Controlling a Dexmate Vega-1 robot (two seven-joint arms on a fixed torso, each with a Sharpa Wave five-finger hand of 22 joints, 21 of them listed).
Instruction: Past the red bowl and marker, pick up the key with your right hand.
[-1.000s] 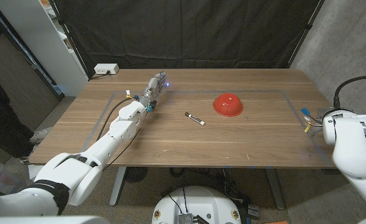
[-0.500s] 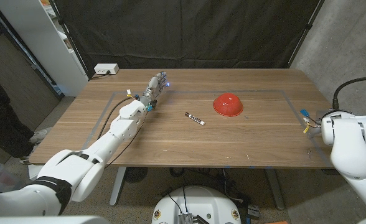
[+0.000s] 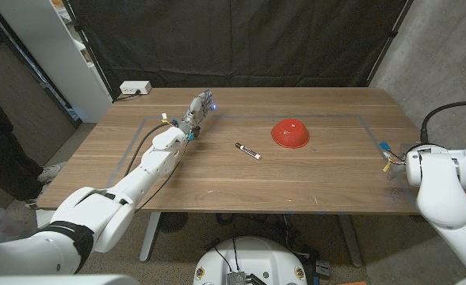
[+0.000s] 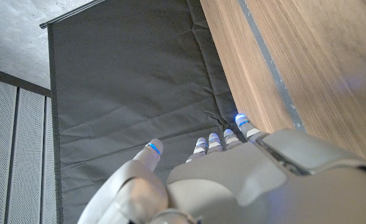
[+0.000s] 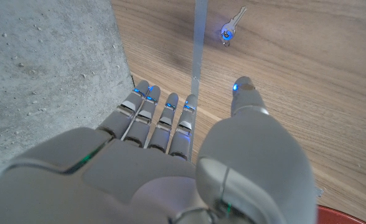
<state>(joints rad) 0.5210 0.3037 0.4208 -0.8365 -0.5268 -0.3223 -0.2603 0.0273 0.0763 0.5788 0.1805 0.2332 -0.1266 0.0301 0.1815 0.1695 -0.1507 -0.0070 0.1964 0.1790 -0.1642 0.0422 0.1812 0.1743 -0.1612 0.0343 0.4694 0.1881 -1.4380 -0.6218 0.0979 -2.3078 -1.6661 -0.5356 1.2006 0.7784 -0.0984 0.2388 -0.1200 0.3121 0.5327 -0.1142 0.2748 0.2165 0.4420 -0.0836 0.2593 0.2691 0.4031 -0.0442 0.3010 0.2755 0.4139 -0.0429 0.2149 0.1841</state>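
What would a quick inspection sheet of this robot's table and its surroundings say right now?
Surface: wooden table with a taped outline.
Job's things: red bowl upside down; marker beside it, apart; key on the wood ahead of the right hand's fingers, untouched.
Clutter: white box at the far left corner.
Hands: left hand stretched out near the far edge, holding nothing; right hand with fingers apart, holding nothing.
Cables: wires along the left forearm; a black cable above the right arm.
Surroundings: black curtain behind; white shelf and a person's leg on the left.
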